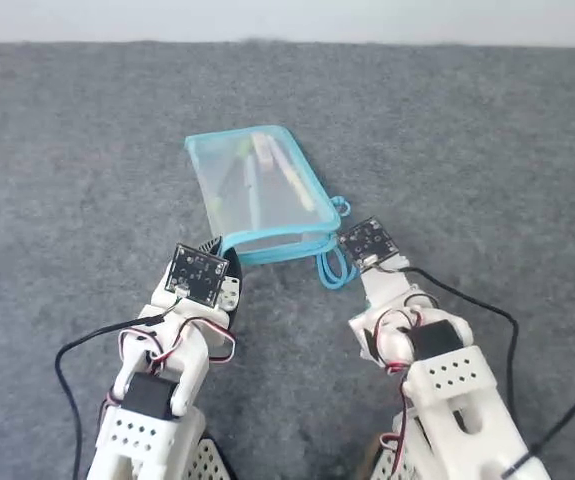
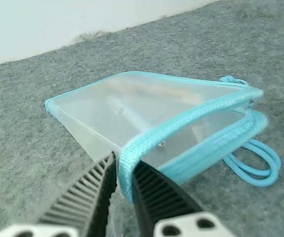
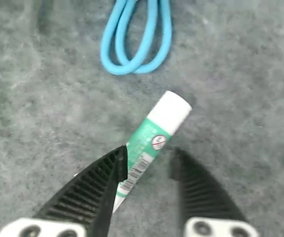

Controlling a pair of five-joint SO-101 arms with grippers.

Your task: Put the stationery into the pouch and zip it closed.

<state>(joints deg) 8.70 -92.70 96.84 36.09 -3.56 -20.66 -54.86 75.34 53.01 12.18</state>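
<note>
A translucent pouch [image 1: 257, 190] with cyan trim lies mid-table, several pens showing through its wall. My left gripper [image 1: 222, 248] is at its near corner. In the left wrist view that gripper [image 2: 124, 180] is shut on the pouch's cyan zip edge [image 2: 181, 123], holding it up off the lower lip so the mouth gapes. The right gripper [image 1: 362, 255] is beside the pouch's cyan cord loop [image 1: 334, 270]. In its wrist view a green-and-white glue stick [image 3: 156, 136] lies on the carpet between the open fingers of the right gripper [image 3: 149, 165], close to one finger [image 3: 107, 182].
Grey carpet [image 1: 487, 150] covers the whole table. The cord loop [image 3: 134, 39] lies just beyond the glue stick, and the same cord [image 2: 255, 163] trails from the pouch's near right corner. Black cables [image 1: 487, 310] run from both arms near the front edge.
</note>
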